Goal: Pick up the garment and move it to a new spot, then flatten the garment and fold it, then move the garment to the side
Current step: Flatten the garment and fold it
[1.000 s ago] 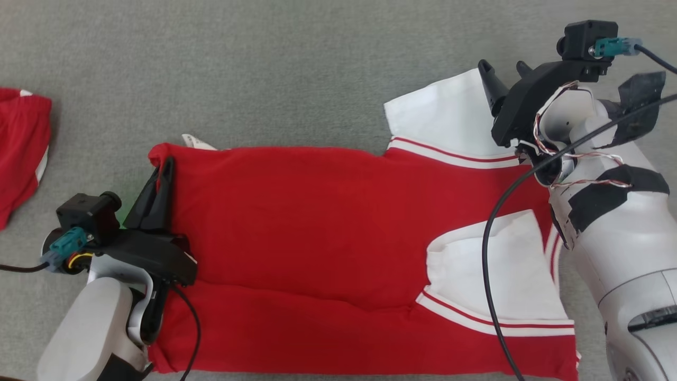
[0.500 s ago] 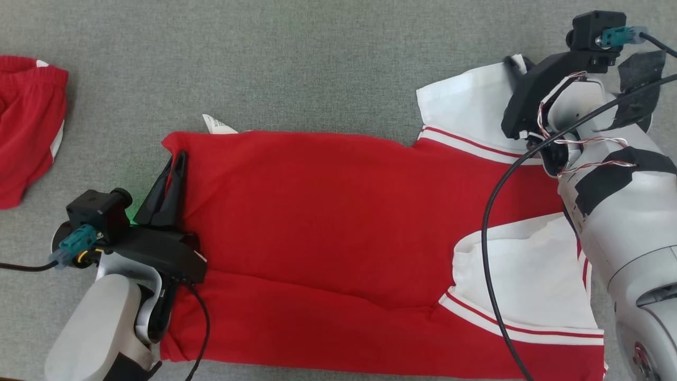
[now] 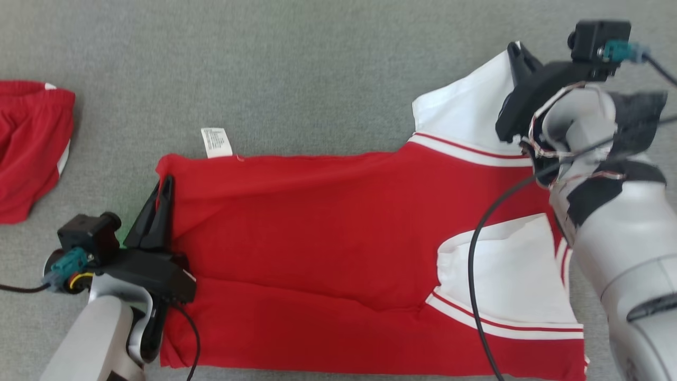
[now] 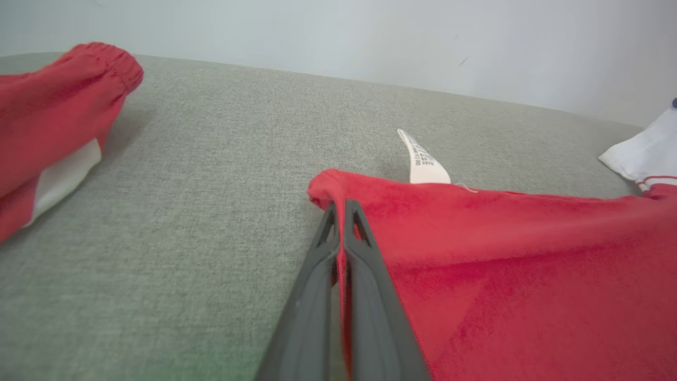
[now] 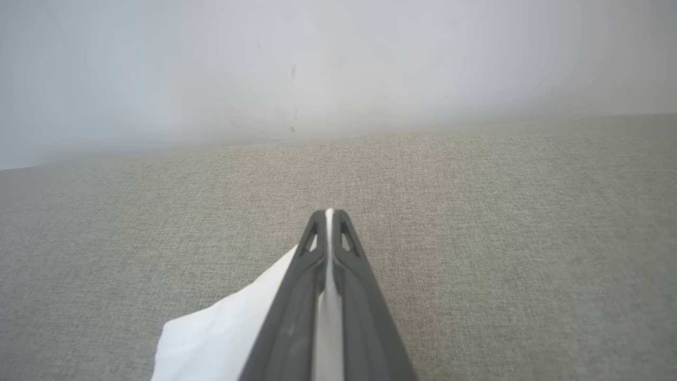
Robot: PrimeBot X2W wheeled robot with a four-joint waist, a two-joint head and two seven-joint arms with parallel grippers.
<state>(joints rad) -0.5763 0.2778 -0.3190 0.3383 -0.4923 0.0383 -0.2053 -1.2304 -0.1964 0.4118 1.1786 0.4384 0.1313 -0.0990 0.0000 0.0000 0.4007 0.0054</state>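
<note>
My left gripper [image 3: 167,182] is at the left edge of the shirt [image 3: 328,227], my right gripper [image 3: 515,51] on its far right sleeve [image 3: 465,114], another garment [image 3: 29,148] well to its left.

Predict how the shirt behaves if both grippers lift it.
Probably floppy: the shirt shows creases between the left gripper and right gripper, so its middle should sag. Likely light: thin cloth, pinched flat in shut jaws. The free sleeve may dangle.

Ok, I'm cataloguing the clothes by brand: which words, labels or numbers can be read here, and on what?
White tag at the far edge of the red garment: rows of dark print, too small to read.
No other text, number or logo can be read.
</note>
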